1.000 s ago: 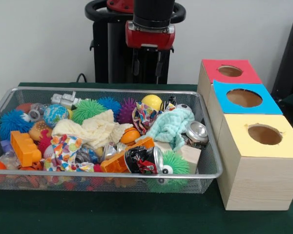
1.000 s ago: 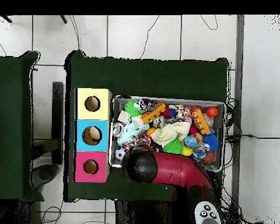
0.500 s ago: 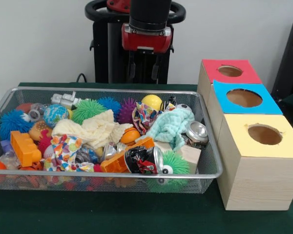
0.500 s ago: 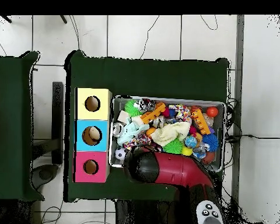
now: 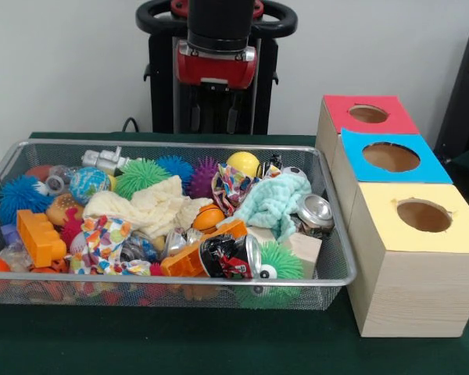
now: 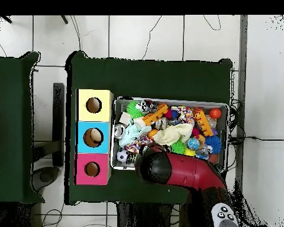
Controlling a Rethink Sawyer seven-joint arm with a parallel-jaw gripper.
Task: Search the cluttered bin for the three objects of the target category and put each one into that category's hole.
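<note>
Brimming wire-mesh bin (image 5: 328,226): spiky balls, crumpled cloths.

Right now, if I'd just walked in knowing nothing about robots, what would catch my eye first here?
Probably the wire basket heaped with bright clutter: spiky balls, cloths, a crushed can, an orange block. Beside it stand three wooden boxes in a row, with red, blue and yellow tops, each with a round hole. The red and black arm hangs behind the basket's far edge.

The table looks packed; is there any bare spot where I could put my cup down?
Bare green cloth runs in front of the wire bin and boxes, and across the table beyond them in the overhead view. The bin itself is crammed full.
</note>
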